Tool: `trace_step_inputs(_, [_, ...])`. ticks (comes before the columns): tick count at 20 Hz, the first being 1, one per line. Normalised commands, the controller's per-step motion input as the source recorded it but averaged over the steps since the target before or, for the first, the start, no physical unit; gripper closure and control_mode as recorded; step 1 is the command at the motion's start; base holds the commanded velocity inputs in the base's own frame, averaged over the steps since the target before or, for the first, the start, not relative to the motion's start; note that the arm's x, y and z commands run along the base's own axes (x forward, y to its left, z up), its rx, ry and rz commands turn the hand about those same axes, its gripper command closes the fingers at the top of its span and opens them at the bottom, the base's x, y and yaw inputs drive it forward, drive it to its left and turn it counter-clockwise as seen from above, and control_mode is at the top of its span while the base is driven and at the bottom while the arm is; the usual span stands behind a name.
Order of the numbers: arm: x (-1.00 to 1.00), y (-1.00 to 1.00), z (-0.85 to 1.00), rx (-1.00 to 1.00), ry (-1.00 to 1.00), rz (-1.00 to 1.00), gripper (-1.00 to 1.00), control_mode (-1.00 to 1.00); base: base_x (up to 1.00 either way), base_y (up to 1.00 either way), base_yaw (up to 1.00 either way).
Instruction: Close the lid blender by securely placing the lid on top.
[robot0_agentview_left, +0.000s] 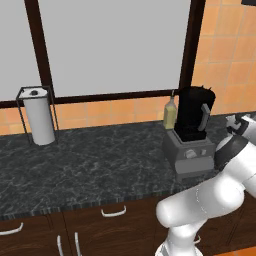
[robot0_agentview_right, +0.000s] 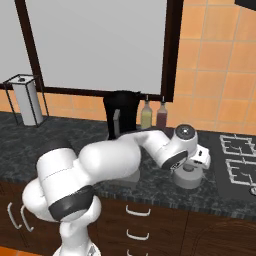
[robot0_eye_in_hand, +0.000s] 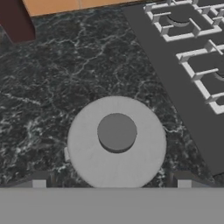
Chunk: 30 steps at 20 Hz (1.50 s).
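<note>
A dark marbled counter (robot0_eye_in_hand: 52, 87) stretches under the gripper (robot0_eye_in_hand: 111, 183), with a stove top (robot0_eye_in_hand: 192, 78) just off to one side of it, as seen from the hand camera. The blender (robot0_agentview_left: 192, 132), a tall black jar on a grey boxy base, stands well apart from the gripper, back along the counter on the far side of the robot's arm, and its jar is open at the top with nothing covering it. The lid (robot0_eye_in_hand: 117, 142), a round light-grey cap with a darker knob in its middle, lies flat on the counter directly below the gripper. The gripper's jaws are spread wide, one tip to each side of the lid, holding nothing. So the task looks barely begun: the lid has yet to be grasped, lifted, carried over and seated on the jar.
</note>
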Motion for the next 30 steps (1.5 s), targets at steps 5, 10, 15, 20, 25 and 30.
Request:
trace_step_inputs(5, [0.06,-0.03,-0.22,0.00,0.00,0.06,-1.00,-1.00,0.00,0.00,0.00])
trace_step_inputs(10, [0.09,-0.03,-0.19,0.00,0.01,0.05,-1.00,-1.00,0.00,0.00,0.00])
trace_step_inputs(15, [0.11,-0.04,-0.16,0.00,0.02,0.05,-1.00,-1.00,0.00,0.00,0.00])
trace_step_inputs(20, [0.12,-0.08,-0.14,0.00,0.02,0.05,-1.00,-1.00,0.00,0.00,0.00])
trace_step_inputs(25, [0.13,-0.11,-0.09,0.01,0.01,0.05,-1.00,-1.00,0.00,0.00,0.00])
trace_step_inputs(30, [0.13,-0.16,-0.07,0.02,0.00,0.05,-1.00,-1.00,0.00,0.00,0.00])
